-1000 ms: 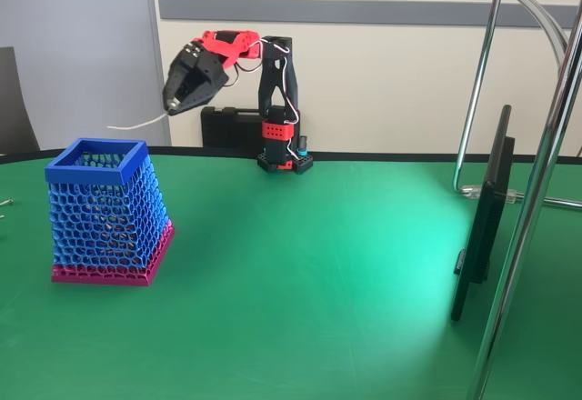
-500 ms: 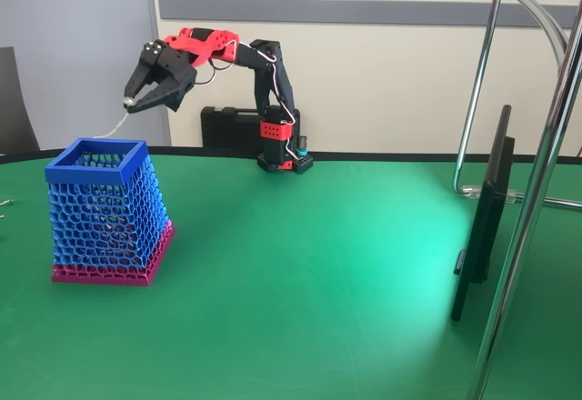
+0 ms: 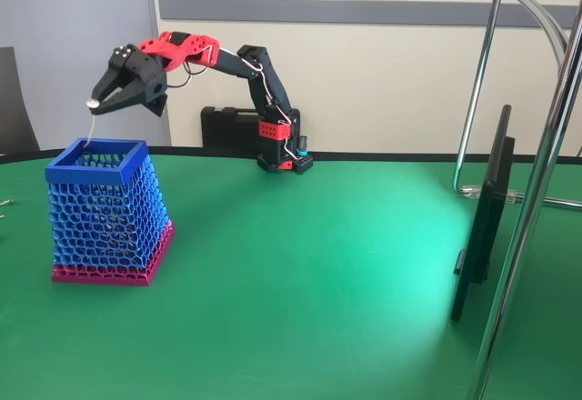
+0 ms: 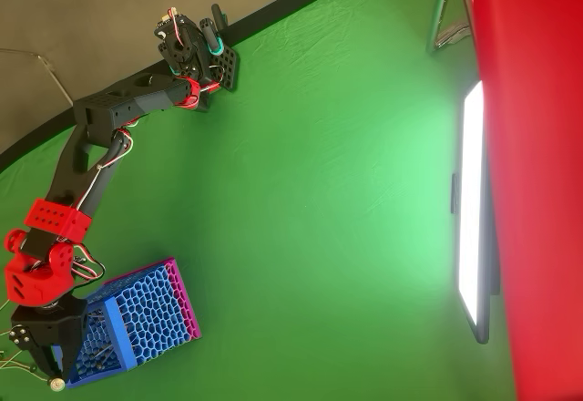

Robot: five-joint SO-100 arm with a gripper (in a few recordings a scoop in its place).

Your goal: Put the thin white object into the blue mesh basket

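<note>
The blue mesh basket [image 3: 107, 207] stands upright on the green table at the left, with its pink base band on the mat; it also sits at the lower left of the overhead view [image 4: 137, 321]. My gripper [image 3: 94, 103] hovers just above the basket's far left rim, shut on the thin white object [image 3: 89, 127]. The stick hangs nearly straight down from the fingertips, its lower end at the level of the basket's rim. From overhead, the gripper [image 4: 47, 374] is over the basket's open top, near its outer edge.
A black case [image 3: 229, 127] lies behind the arm's base [image 3: 282, 156]. Chrome stand poles [image 3: 532, 209] and a dark flat panel [image 3: 484, 218] rise at the right. Small bits lie at the table's left edge [image 3: 5, 203]. Green mat spreads open in the middle [image 3: 309, 273].
The arm has swung left with the stick, from right of the basket to above its far left rim. The stick has turned from pointing sideways to hanging down.
</note>
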